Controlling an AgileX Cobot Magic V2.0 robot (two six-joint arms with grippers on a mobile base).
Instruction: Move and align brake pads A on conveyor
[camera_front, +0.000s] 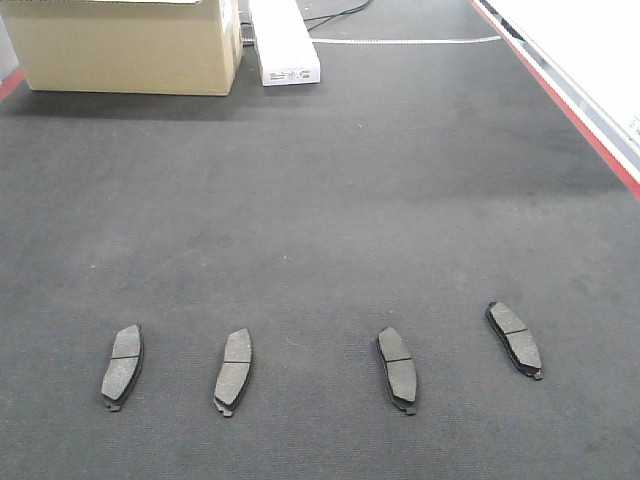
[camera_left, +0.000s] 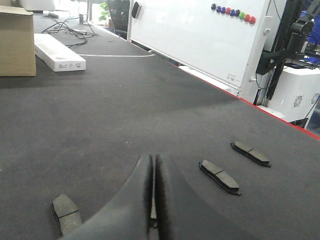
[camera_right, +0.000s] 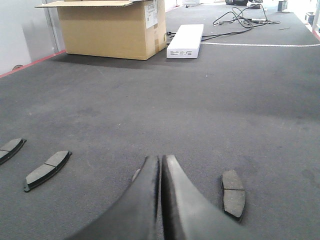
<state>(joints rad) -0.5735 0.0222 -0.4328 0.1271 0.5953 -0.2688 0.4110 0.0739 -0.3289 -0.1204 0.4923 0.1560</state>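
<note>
Four dark grey brake pads lie in a loose row on the charcoal conveyor (camera_front: 330, 200): far left (camera_front: 122, 366), second (camera_front: 233, 371), third (camera_front: 397, 369), and a far right one (camera_front: 514, 339) that sits a little farther back and is turned. Neither gripper shows in the front view. My left gripper (camera_left: 153, 157) is shut with nothing held. It is held up and back from the second pad, which shows only as a sliver through the gap. My right gripper (camera_right: 161, 159) is shut and empty, held up and back from the third pad (camera_right: 135, 175), which its fingers mostly hide.
A cardboard box (camera_front: 125, 45) and a long white box (camera_front: 283, 40) stand at the far end of the belt, with cables behind them. A red strip (camera_front: 570, 110) marks the right edge. A whiteboard (camera_left: 200, 35) stands beyond it.
</note>
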